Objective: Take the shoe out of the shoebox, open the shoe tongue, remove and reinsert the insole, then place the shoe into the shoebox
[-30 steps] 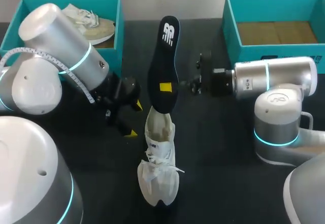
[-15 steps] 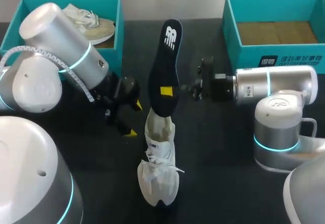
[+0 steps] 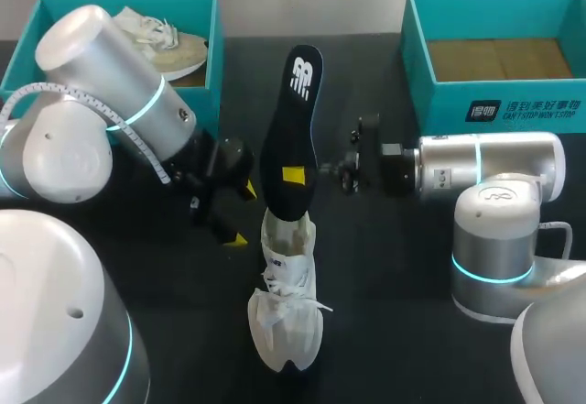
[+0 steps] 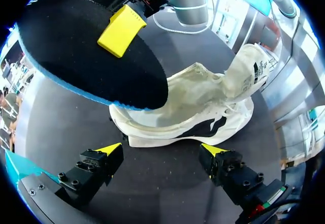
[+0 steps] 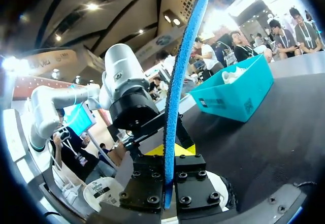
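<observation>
Above the white mesh shoe (image 3: 288, 303), the black blue-edged insole (image 3: 293, 120), pinched in the right gripper (image 3: 295, 175), has been lowered, seemingly for reinsertion; the left gripper (image 4: 161, 149) is held spread.

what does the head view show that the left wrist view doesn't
Only the head view: the two teal boxes, the left shoebox holding a second shoe and the right shoebox with no shoe in it. Only the left wrist view: the white shoe side-on, showing its black marking, ahead of the open left gripper. Both: the right gripper shut on the black insole, whose lower end is just above the shoe's opening.
</observation>
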